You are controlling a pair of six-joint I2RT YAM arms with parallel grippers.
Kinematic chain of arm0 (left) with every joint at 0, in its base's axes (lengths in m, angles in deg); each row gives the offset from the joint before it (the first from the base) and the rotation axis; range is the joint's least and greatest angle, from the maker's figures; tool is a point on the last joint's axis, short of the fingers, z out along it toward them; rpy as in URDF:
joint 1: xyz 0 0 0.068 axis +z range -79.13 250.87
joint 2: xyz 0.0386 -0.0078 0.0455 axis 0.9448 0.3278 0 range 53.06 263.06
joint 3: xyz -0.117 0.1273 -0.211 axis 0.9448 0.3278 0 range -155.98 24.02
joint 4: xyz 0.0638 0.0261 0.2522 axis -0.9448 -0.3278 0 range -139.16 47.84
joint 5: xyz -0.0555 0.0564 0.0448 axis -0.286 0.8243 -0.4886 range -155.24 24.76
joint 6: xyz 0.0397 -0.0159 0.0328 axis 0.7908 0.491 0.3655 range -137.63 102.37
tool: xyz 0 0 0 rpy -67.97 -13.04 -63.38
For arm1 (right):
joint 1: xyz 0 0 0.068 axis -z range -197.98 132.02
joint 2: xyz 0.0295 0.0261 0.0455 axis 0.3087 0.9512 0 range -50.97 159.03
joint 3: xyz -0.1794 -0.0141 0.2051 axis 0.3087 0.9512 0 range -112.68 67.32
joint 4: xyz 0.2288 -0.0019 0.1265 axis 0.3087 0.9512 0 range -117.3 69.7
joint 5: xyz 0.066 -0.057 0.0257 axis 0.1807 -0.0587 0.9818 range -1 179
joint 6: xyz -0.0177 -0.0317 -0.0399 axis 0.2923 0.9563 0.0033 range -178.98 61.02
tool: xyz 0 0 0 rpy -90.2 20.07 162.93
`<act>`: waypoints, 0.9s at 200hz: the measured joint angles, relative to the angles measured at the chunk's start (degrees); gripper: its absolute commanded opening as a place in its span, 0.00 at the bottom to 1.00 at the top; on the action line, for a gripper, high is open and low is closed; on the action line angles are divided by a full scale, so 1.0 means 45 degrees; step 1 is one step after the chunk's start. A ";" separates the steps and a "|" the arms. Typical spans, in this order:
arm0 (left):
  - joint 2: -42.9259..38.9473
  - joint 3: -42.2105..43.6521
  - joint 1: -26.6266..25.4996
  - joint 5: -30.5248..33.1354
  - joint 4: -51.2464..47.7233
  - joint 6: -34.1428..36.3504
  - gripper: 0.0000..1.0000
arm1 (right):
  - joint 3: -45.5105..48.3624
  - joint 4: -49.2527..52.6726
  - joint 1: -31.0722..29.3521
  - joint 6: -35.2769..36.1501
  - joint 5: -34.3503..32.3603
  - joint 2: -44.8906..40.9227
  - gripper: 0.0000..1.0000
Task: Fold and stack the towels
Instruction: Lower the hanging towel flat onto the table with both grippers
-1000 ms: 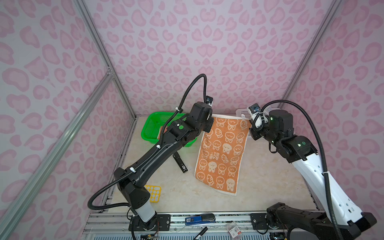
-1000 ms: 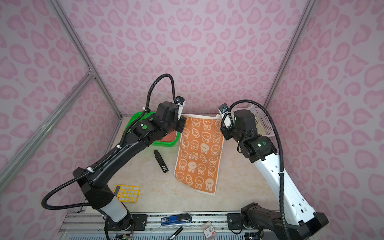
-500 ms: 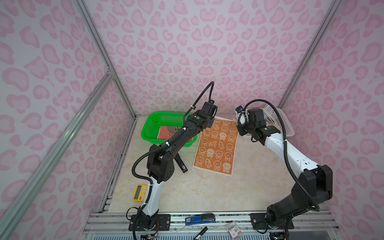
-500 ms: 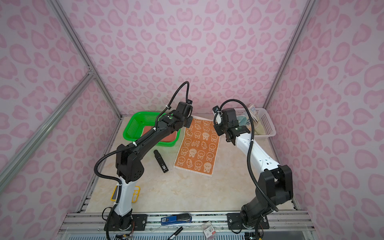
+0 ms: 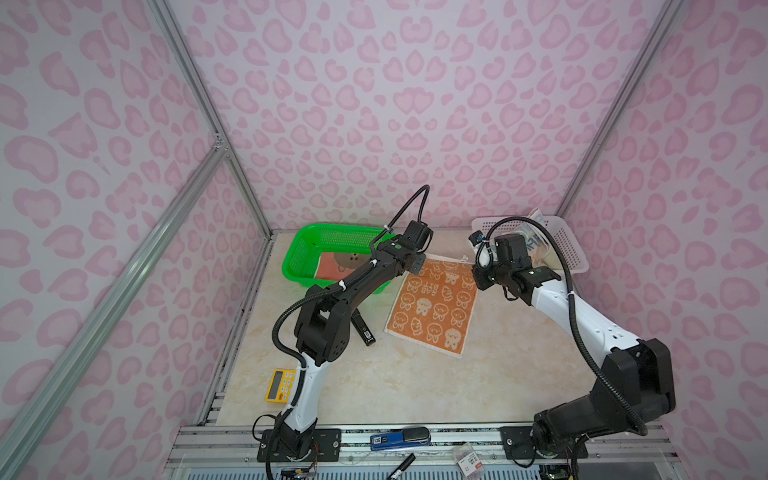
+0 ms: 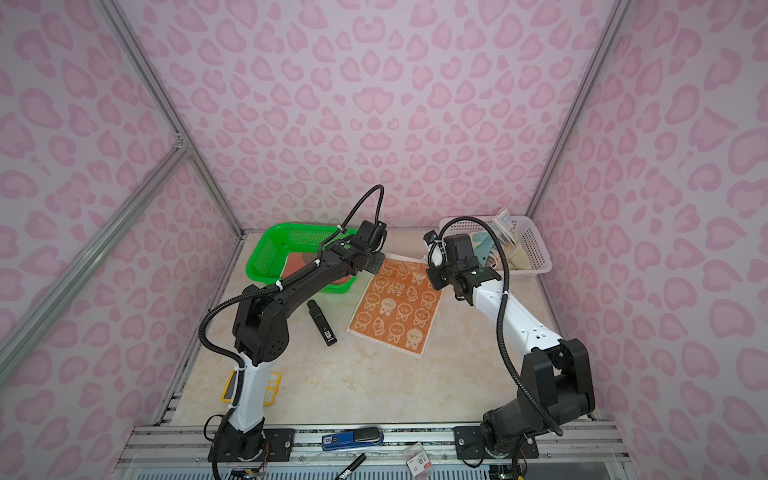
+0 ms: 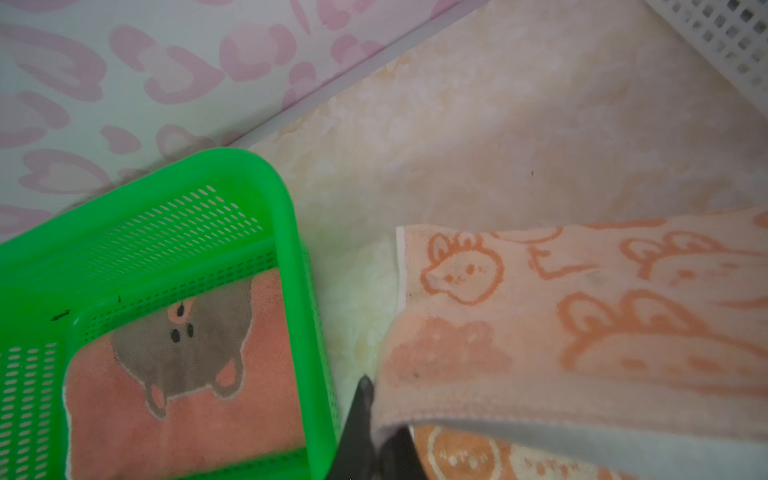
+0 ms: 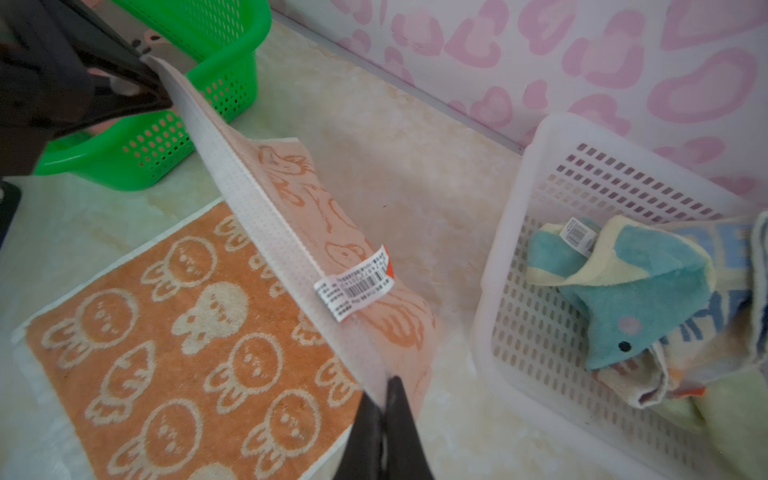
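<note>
On beige marble tabletop (image 5: 374, 382), pink-heart walls (image 5: 374, 104) | both jaws pinch orange towel (image 5: 432, 307) corners

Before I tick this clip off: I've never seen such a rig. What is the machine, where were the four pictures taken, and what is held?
Two robot arms work at a table. Two pictures look down from overhead, side by side; two come from cameras on the arms' wrists. The left gripper and right gripper are each shut on a far corner of the orange rabbit towel, holding that edge up while the rest lies flat. The green basket holds a rust-red towel; the white basket holds crumpled towels. A black stick and yellow calculator lie nearby.
</note>
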 measured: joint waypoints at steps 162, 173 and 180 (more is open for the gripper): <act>-0.3905 0.5212 -0.1185 0.0107 -0.0248 -0.0801 0.02 | 0.3764 0.1919 -0.1719 -0.2050 0.1603 -0.3570 0.00; -0.4061 0.5421 -0.1258 0.0117 -0.0248 -0.0884 0.02 | 0.3949 0.1967 -0.1889 -0.2089 0.1603 -0.3725 0.00; -0.4158 0.5571 -0.1297 0.0121 -0.0248 -0.0899 0.02 | 0.4056 0.1996 -0.2011 -0.2166 0.1613 -0.3808 0.00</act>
